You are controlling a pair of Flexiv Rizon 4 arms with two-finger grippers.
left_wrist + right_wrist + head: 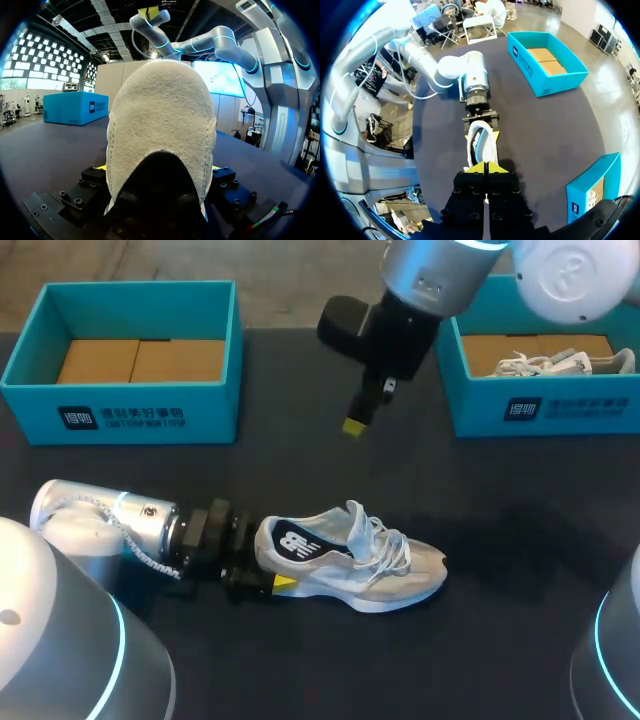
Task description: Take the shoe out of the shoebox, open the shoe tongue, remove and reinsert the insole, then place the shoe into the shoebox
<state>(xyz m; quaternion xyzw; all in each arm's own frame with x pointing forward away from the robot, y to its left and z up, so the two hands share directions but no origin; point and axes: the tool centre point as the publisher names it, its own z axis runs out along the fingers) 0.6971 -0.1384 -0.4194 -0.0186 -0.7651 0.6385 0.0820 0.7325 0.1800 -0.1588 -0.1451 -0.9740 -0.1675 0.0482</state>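
Clamping the shoe (360, 565) by its heel, the left claw (258, 577) pins it down on the table (300, 470), toe pointing away from the wrist. That reads as a brace, so the shoe won't skid when the other arm works at the tongue or insole. The right claw (355, 424) hangs above the shoe, well apart from it, fingers pressed together on nothing. My guess is it's poised for a dive at the laces (385, 540).

The shoe is out in the open. One box (130, 390) sits beyond its heel side and a second box (540, 405) beyond its toe side, with a spare shoe (560, 362) lying in that one.

The head view gives the open collar and the dark insole (300, 543) seated inside. The left wrist view loses all that: just the heel filling the gap, with a sliver of yellow touching it on either side. Looking straight down, the right wrist view shows what neither of the others does, the closed tips meeting directly over the shoe, in line with its length
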